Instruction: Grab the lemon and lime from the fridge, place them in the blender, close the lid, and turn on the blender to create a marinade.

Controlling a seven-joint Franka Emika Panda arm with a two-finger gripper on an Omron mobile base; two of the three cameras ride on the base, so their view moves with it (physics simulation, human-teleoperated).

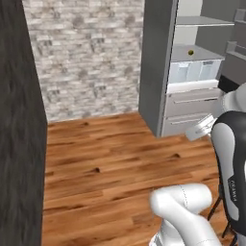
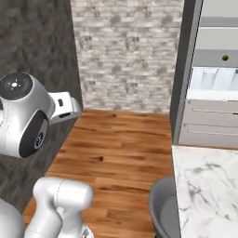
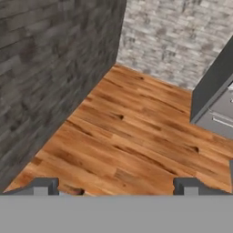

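Observation:
The fridge stands open at the right, showing pale shelves and translucent drawers. One small round yellowish fruit, the lemon, sits on the shelf above the drawers; it is also on that shelf in the right base view. The lime, the blender and the lid are out of view. My gripper is open, its two fingertips far apart with nothing between them. It points down at the wooden floor, well short of the fridge.
A dark wall runs along the left and a pale brick wall lies behind. Bare wooden floor stretches to the fridge. A marble counter with a grey rounded object at its edge lies at the near right.

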